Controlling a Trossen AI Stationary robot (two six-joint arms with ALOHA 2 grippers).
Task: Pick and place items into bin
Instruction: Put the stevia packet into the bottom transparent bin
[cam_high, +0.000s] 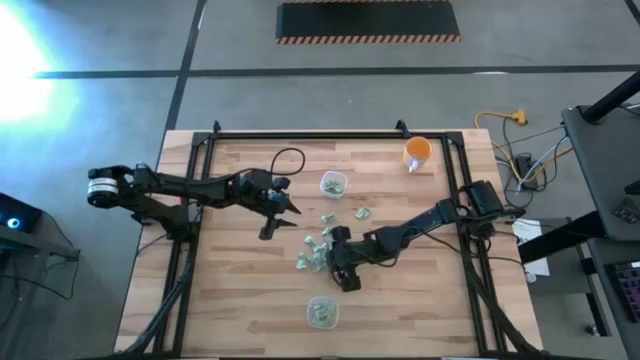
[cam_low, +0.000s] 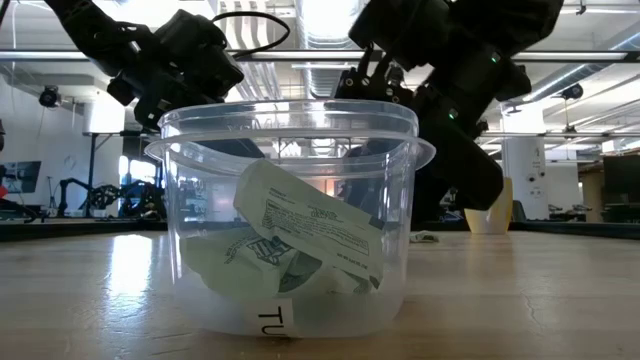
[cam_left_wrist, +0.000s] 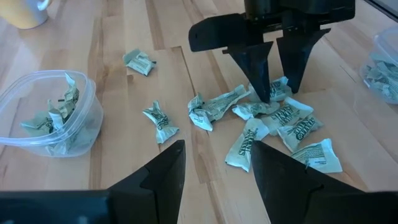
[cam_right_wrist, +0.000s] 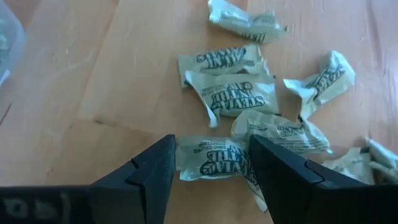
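Right hand (cam_right_wrist: 208, 165) straddles a packet (cam_right_wrist: 214, 163) (both tubs (cam_high: 333, 184) hold packets).

1. High view: overhead, straight down; takes in the whole table (cam_high: 250, 300), both arms, floor around.
2. Low view: at tabletop height, level across the table into the room; very near a clear tub (cam_low: 290, 220) that fills mid-frame.
3. Left wrist view: looks forward past its own fingers, down at the packets (cam_left_wrist: 273, 121); right gripper (cam_left_wrist: 278, 93) in shot beyond.
4. Right wrist view: very close, angled down on the same packets (cam_right_wrist: 236, 93).
5. Shared: packet pile appears in high and both wrist views.
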